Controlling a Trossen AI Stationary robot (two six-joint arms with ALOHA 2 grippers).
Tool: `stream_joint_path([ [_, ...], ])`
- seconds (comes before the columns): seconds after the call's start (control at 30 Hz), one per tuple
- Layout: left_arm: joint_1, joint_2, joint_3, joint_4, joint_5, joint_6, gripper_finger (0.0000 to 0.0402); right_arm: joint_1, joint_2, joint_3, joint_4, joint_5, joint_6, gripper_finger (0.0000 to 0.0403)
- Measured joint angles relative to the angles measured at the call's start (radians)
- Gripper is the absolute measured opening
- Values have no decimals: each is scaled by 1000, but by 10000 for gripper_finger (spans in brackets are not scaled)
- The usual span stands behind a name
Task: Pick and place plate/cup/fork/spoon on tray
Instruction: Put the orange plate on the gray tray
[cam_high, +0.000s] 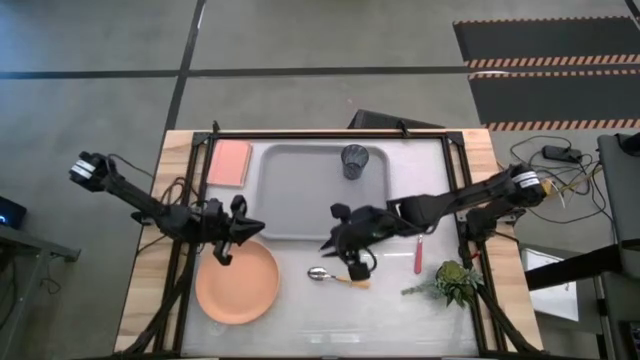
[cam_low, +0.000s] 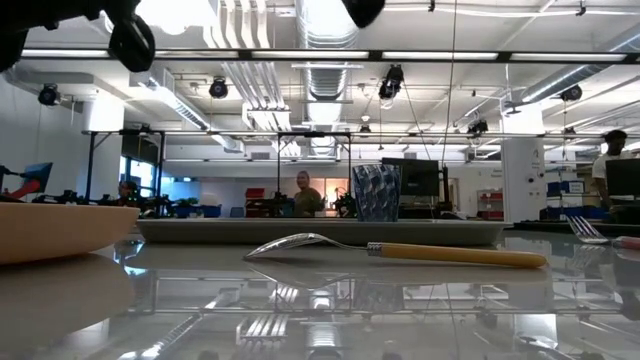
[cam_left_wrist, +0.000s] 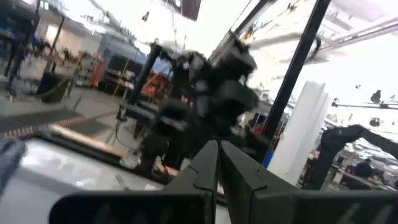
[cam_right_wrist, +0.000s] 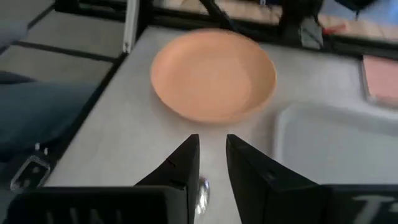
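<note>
High view: the small spoon with a shiny metal bowl and orange handle (cam_high: 335, 277) lies on the pale worktop (cam_high: 400, 310) just in front of the large grey rectangular tray (cam_high: 290, 195), its long axis running across the worktop, bowl toward the round salmon-orange plate (cam_high: 237, 283). The right gripper (cam_high: 345, 250) hangs directly above it, so that arm is plainly the nearer one. In the right wrist view its fingers (cam_right_wrist: 180, 168) stand a little apart, released and holding nothing, with the spoon's bowl showing in the gap; the next move looks like a straight descent onto the spoon.

The left gripper (cam_high: 228, 238) sits at the plate's far rim, its fingers (cam_left_wrist: 205, 168) pressed together on nothing that I can see.

The small dark blue-grey cup (cam_high: 354, 160) already stands in the tray's far right part, leaving most of the tray floor bare. The slim red-handled fork (cam_high: 418, 253) lies on the worktop right of the spoon, near a green sprig (cam_high: 455, 282). The worktop around the spoon is open, so nothing crowds the approach.
</note>
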Motion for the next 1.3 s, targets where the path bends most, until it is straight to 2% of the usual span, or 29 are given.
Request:
stream_joint_path([
  [0.37, 2, -235, -164, 3, -3, 2, 0, 42, 227, 205, 26, 11, -34, 48],
  [0.57, 2, -288, -181, 6, -5, 3, 0, 43, 333, 318, 8, 3, -22, 39],
  [0.7, 2, -289, -182, -1, -5, -8, 0, 47, 366, 350, -84, 4, -23, 38],
  [0.77, 2, -280, -181, -41, -5, -71, 0, 50, 366, 350, -146, 8, -8, 38],
  [0.87, 2, -246, -149, -230, -44, -196, 0, 62, 354, 341, -225, 12, 18, 38],
  [0.93, 1, -211, -86, -399, -85, -295, 0, 72, 344, 332, -263, 18, 27, 38],
  [1.03, 1, -140, 41, -705, -84, -429, 0, 92, 325, 303, -273, 55, 27, 38],
  [1.2, 0, -4, 273, -1240, 79, -607, 0, 128, 263, 222, -277, 128, 46, 38],
  [1.3, 0, 78, 370, -1461, 216, -657, 0, 149, 208, 168, -278, 184, 51, 38],
])
